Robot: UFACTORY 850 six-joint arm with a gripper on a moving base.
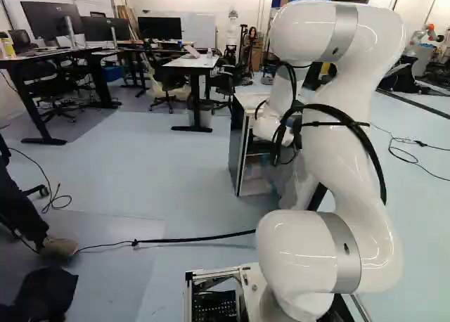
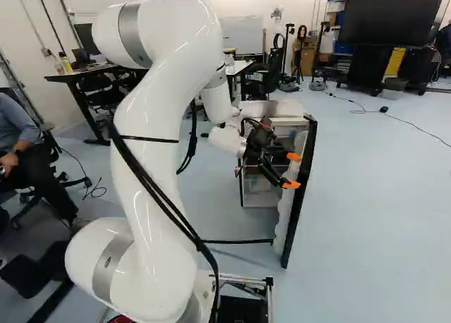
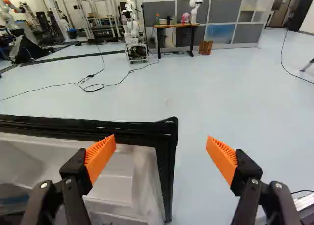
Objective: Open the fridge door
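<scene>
White robot arm [image 2: 158, 136] reaching ahead to a small fridge [image 1: 238, 150] on the floor. Its door [image 2: 301, 189] stands wide open, swung out toward the base, at the middle of the right base view. The black pincer [image 2: 292, 171] is released, fingers spread wide, orange pads [image 3: 100, 158] well apart, with nothing gripped. From the wrist, the door's black-rimmed free edge shows between the fingers; whether either finger touches it cannot be told.
</scene>
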